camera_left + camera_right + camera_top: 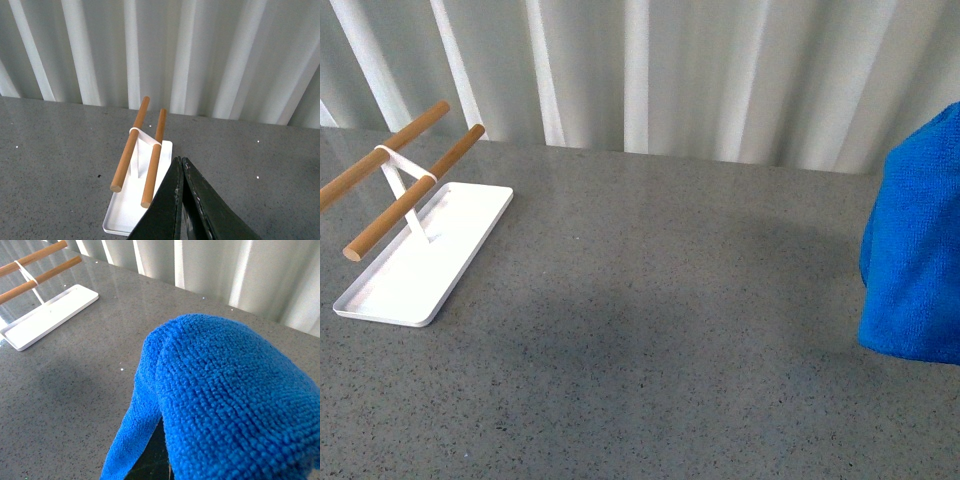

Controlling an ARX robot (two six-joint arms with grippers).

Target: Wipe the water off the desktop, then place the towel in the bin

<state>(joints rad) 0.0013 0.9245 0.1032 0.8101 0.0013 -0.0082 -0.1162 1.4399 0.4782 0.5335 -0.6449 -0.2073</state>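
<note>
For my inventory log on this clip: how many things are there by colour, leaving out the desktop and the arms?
Blue: 1, the towel
White: 2, the tray and the stand on it
Wood brown: 2, the wooden rods on the stand
Total: 5

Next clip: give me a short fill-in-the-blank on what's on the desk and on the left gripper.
1. The towel is bright ____.
2. Above the white tray, ____ wooden rods are mounted.
3. The left gripper has its jaws ____ (open or shut).
4. In the front view, the tray sits on the desktop to the ____ of the towel.

Missing words: blue; two; shut; left.
</note>
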